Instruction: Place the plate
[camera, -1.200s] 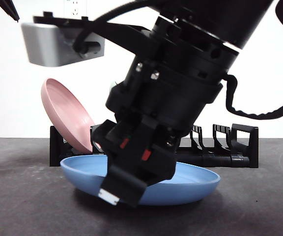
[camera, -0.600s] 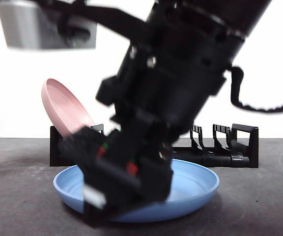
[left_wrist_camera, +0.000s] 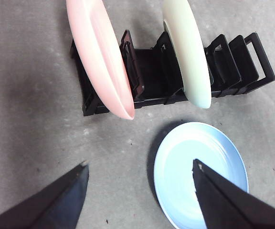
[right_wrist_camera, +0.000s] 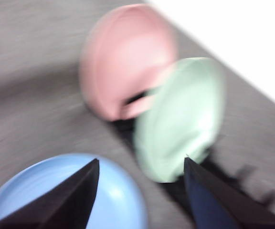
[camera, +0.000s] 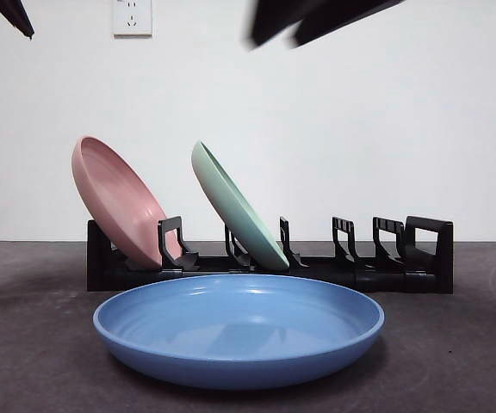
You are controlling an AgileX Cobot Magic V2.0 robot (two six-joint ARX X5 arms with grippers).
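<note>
A blue plate (camera: 239, 331) lies flat on the dark table in front of a black dish rack (camera: 386, 267). A pink plate (camera: 114, 202) and a pale green plate (camera: 235, 206) lean in the rack's left slots. My right gripper (right_wrist_camera: 141, 160) is open and empty, raised above the blue plate (right_wrist_camera: 56, 191). Its view is blurred, and in the front view it shows only as a dark blur (camera: 317, 17) at the top edge. My left gripper (left_wrist_camera: 140, 164) is open and empty, high above the table, looking down on the rack (left_wrist_camera: 152, 71) and the blue plate (left_wrist_camera: 199, 174).
The rack's slots to the right of the green plate (left_wrist_camera: 187, 52) hold nothing. A black arm tip (camera: 11, 15) shows at the top left corner. A white wall with an outlet (camera: 132, 15) stands behind the table.
The big dark arm that was down at the blue plate's near rim has risen to the top edge of the front view. The blue plate has settled flat, a little to the left.
</note>
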